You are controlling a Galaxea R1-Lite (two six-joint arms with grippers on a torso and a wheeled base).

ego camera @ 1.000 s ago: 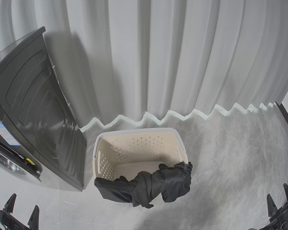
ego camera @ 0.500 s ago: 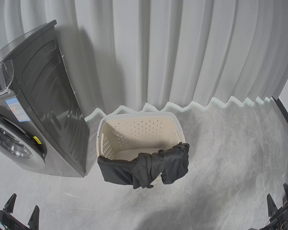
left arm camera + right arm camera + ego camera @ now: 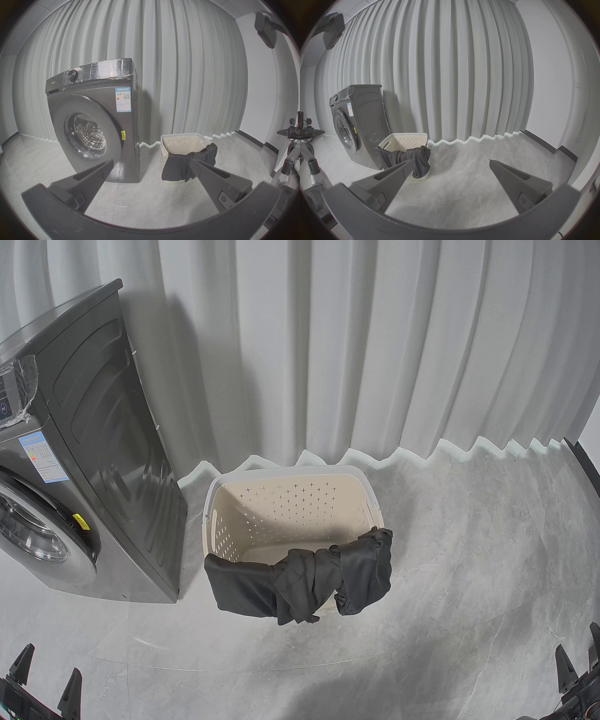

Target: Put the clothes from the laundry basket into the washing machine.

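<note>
Head view shifts as a whole over the last second: the basket [image 3: 287, 515] and the washing machine [image 3: 106, 446] slide together in the picture and more of the machine's front shows. That's the camera moving, not the things. The dark garment [image 3: 300, 580] lies on the rim the same way as before. So for the task nothing is done yet. You're still lining up, and the pick is ahead.

The left gripper [image 3: 50, 662] sits low at your near left, the right gripper [image 3: 576, 640] low at your near right. Both have jaws spread wide with nothing between them, well apart from the basket.

The garment is draped over the basket's near rim, part hanging down the outside wall. Its long axis runs along that rim, side to side across your front. The flatter end is toward the machine on your left, the bunched end at the right near corner, with a twisted knot about the middle. The rest of the basket looks empty.

The machine stands just beside the basket on your left, its round door [image 3: 31, 534] facing your side. It looks shut, can't be sure. If so, you open it first.
</note>
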